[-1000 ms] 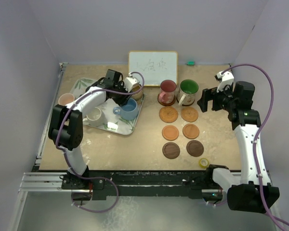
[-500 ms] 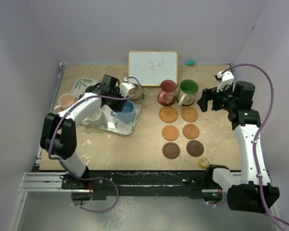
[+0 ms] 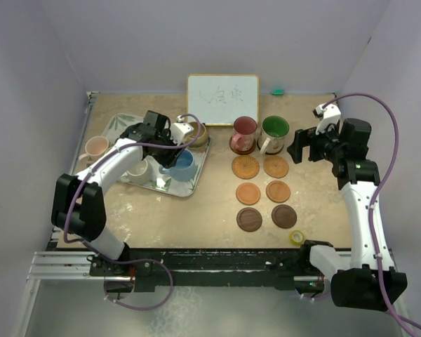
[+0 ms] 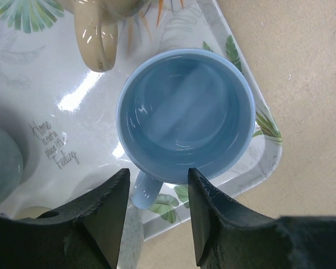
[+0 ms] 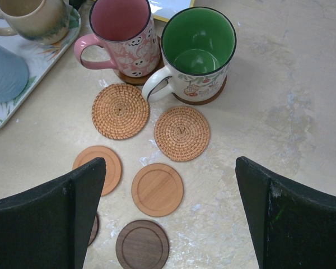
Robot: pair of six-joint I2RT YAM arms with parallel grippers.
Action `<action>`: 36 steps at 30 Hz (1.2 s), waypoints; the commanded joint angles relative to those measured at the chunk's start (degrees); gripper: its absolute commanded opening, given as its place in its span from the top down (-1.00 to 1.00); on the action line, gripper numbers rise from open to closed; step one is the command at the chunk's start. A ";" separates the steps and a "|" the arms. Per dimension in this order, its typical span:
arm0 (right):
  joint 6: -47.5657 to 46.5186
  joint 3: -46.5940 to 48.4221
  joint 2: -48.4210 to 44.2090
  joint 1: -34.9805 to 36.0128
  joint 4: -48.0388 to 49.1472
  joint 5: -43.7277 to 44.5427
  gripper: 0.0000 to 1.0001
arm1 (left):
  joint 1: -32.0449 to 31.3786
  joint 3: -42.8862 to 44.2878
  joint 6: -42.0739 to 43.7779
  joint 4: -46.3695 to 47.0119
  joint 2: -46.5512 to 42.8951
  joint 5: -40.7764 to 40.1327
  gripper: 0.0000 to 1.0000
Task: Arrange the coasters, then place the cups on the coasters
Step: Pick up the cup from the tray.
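A blue cup (image 4: pixel 185 115) stands on the leaf-patterned tray (image 4: pixel 50 78). My left gripper (image 4: pixel 155 188) hangs over it, open, its fingers on either side of the cup's handle (image 4: pixel 144 190) without clamping it. In the top view this gripper (image 3: pixel 170 153) is over the blue cup's handle side. A pink cup (image 5: pixel 123 33) and a green cup (image 5: pixel 197 47) each stand on a dark coaster. In front of them lie bare coasters in pairs: woven (image 5: pixel 182 133), orange (image 5: pixel 157 189) and dark brown (image 5: pixel 143 245). My right gripper (image 5: pixel 169 168) is wide open above them, holding nothing.
The tray (image 3: pixel 121 126) also holds a tan cup (image 3: pixel 196 132) and a pale cup (image 3: pixel 137 168). Another pinkish cup (image 3: pixel 96 147) stands at the tray's left end. A whiteboard (image 3: pixel 222 90) leans at the back. A yellow tape roll (image 3: pixel 296 237) lies near the front edge.
My left wrist has swung left and toward the front from beside the tan cup, so that it now hangs over the blue cup. The right arm has not moved.
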 commanded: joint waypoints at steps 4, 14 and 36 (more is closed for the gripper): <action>-0.81 0.12 -0.14 -0.29 1.86 -1.94 -1.00 | 0.51 1.19 2.67 -0.64 -4.65 3.77 0.07; 0.56 2.08 0.89 0.29 0.75 -7.09 -0.95 | 2.34 -6.94 7.31 5.28 -14.73 8.40 -0.01; -0.26 14.26 16.73 30.76 2.87 -0.02 -0.89 | 14.32 -10.12 5.04 8.14 -29.25 5.58 -0.15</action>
